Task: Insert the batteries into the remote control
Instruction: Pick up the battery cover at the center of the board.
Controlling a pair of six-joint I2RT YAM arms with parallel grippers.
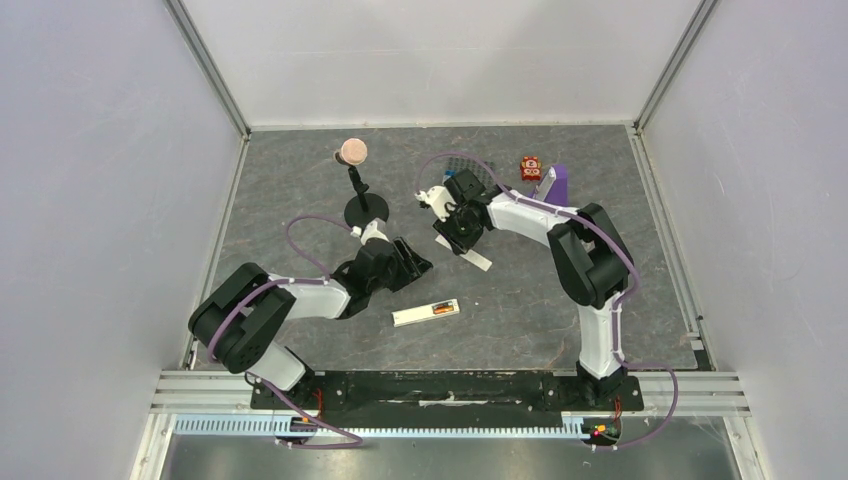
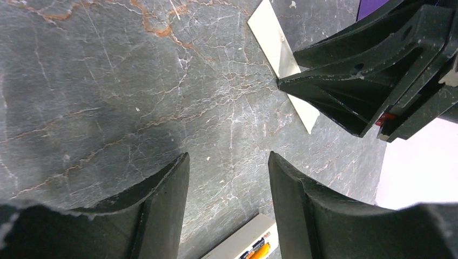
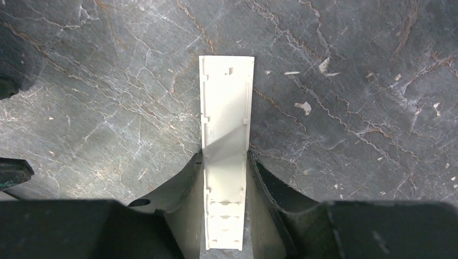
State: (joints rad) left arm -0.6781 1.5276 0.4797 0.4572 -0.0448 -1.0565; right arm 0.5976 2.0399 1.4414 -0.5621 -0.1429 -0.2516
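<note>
The table [image 1: 300, 180] looks like dark grey stone, dull and a bit rough, with thin pale and rusty cracks and small white chips on it. The white strip [image 3: 227, 135] pinched by the right gripper [image 3: 226, 181] is smooth, pale plastic with a soft shine and tiny tabs along its edges. The fingers [image 3: 181, 189] look like dull black plastic with rough-cut rims. At 6 o'clock in the left wrist view, the remote control [image 2: 243, 240] is smooth white plastic too, and the battery [image 2: 259, 251] in it has a smooth orange wrap.
</note>
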